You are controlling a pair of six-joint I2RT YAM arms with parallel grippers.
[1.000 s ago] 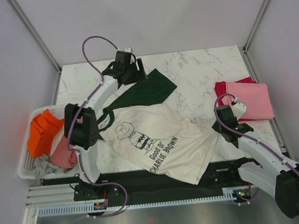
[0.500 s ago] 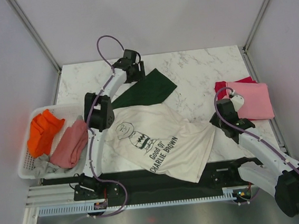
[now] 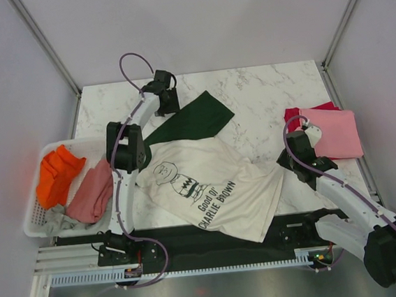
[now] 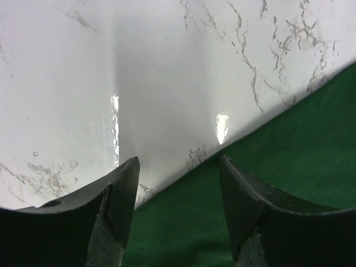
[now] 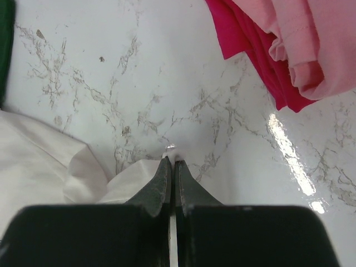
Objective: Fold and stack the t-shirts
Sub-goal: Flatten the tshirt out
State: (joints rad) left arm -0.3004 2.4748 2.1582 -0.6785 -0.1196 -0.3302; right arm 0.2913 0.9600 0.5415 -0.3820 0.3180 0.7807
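The left claw [image 4: 178, 167] is hanging open, holding nothing, over the edge of the green sleeve [image 3: 192, 121]. The right claw [image 5: 170, 162] is pinching shut on the cream t-shirt [image 3: 209, 189], which is lying by the near edge of the table [image 3: 263, 93]. Bare table is showing beyond.

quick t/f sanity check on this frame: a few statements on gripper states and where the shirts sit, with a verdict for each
1. The left gripper is shut on the green sleeve. False: its jaws stand open above the sleeve's edge, with nothing between them.
2. The pink t-shirt lies on top of the crimson t-shirt. True.
3. The orange t-shirt lies on the bare table. False: it is in the white basket at the left.
4. The right gripper is shut at the edge of the cream t-shirt. True: the cloth looks pinched at its tips.
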